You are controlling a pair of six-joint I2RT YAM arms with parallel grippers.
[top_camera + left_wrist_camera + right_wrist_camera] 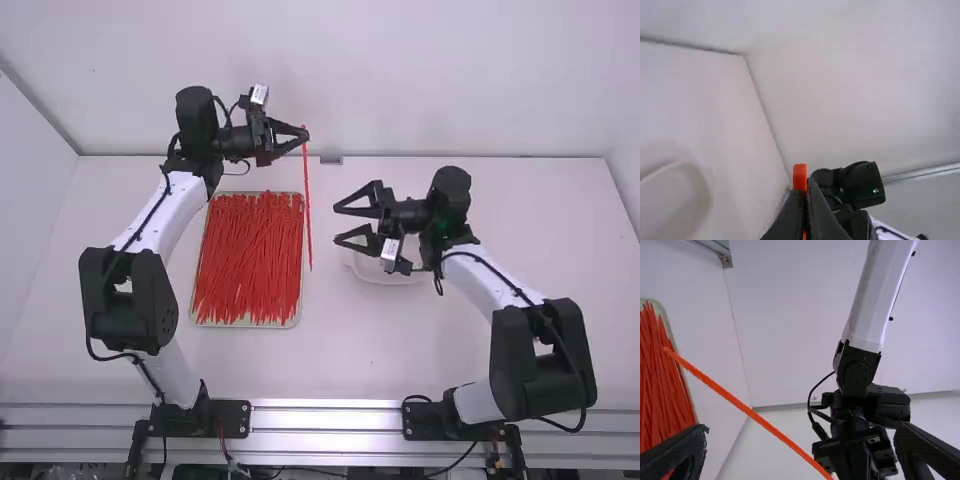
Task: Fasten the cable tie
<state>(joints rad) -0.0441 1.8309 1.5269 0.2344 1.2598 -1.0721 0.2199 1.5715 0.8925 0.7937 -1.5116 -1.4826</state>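
Note:
A single red cable tie [308, 200] hangs straight down over the right edge of the tray, held at its top end by my left gripper [299, 136], which is shut on it high above the table's back. In the left wrist view the tie's head [799, 176] sticks out between the closed fingers [816, 210]. My right gripper [342, 222] stands open just right of the hanging tie, its jaws facing it without touching. In the right wrist view the tie [740, 407] runs slantwise between my spread fingers [677, 452], with the left gripper [855, 440] beyond.
A beige tray [297, 322] piled with many red cable ties [250, 255] lies left of the middle. A white bowl [385, 272] sits under the right wrist. The table's back wall and a small bracket [330, 158] are behind the tie.

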